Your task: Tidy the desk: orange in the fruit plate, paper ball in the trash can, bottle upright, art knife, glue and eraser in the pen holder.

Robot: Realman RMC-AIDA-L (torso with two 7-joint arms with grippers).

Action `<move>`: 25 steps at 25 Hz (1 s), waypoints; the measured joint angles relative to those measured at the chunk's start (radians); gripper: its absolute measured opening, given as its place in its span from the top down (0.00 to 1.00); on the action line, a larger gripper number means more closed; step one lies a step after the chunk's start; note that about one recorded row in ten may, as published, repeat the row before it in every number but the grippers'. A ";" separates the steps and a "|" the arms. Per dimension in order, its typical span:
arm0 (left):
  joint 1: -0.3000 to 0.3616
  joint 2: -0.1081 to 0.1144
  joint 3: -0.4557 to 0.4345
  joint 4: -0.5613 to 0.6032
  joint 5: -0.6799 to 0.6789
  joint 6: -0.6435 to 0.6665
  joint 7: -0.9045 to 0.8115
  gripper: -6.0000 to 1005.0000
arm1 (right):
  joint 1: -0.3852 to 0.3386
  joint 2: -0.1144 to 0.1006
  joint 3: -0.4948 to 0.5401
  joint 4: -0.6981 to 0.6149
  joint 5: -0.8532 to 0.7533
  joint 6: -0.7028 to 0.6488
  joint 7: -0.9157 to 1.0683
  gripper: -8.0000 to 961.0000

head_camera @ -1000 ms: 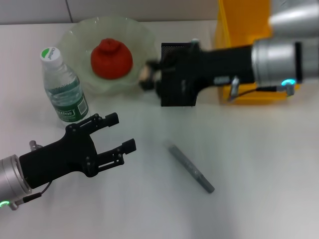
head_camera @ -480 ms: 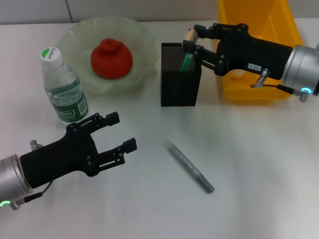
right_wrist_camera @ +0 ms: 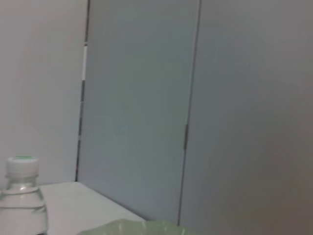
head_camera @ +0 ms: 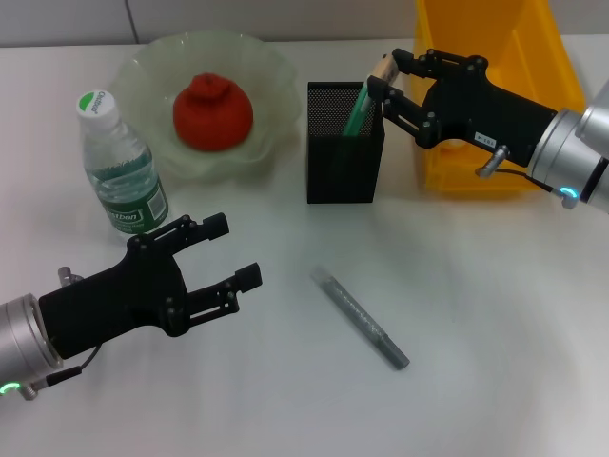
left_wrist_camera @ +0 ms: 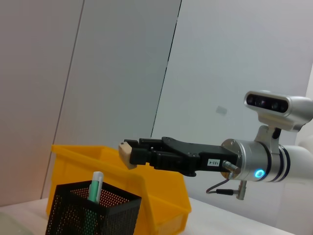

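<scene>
My right gripper (head_camera: 385, 80) is shut on the small tan eraser (head_camera: 384, 67) and hangs over the far right corner of the black mesh pen holder (head_camera: 343, 152). A green stick (head_camera: 357, 112) stands inside the holder. A grey stick (head_camera: 362, 317) lies flat on the table; which stick is the glue and which the art knife I cannot tell. The orange (head_camera: 212, 112) sits in the pale-green fruit plate (head_camera: 143, 71). The bottle (head_camera: 119, 167) stands upright. My left gripper (head_camera: 233, 252) is open and empty, low at the front left. The paper ball is in the trash can.
The yellow trash can (head_camera: 495, 38) stands right behind my right arm. In the left wrist view the eraser (left_wrist_camera: 126, 151) is above the pen holder (left_wrist_camera: 93, 213) and in front of the trash can (left_wrist_camera: 156, 196). The right wrist view catches the bottle (right_wrist_camera: 22, 196).
My right gripper has carried the eraser from in front of the fruit plate rightwards, to above the pen holder's far right corner. The left arm has stayed still.
</scene>
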 joint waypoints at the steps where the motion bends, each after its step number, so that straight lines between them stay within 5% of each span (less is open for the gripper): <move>1: 0.000 0.000 0.000 0.000 0.000 0.000 -0.001 0.20 | 0.003 0.000 -0.005 0.016 0.022 0.001 -0.015 0.56; 25: -0.013 0.000 0.000 -0.003 0.000 -0.010 -0.006 0.20 | 0.073 0.000 -0.121 0.058 0.046 0.106 0.021 0.52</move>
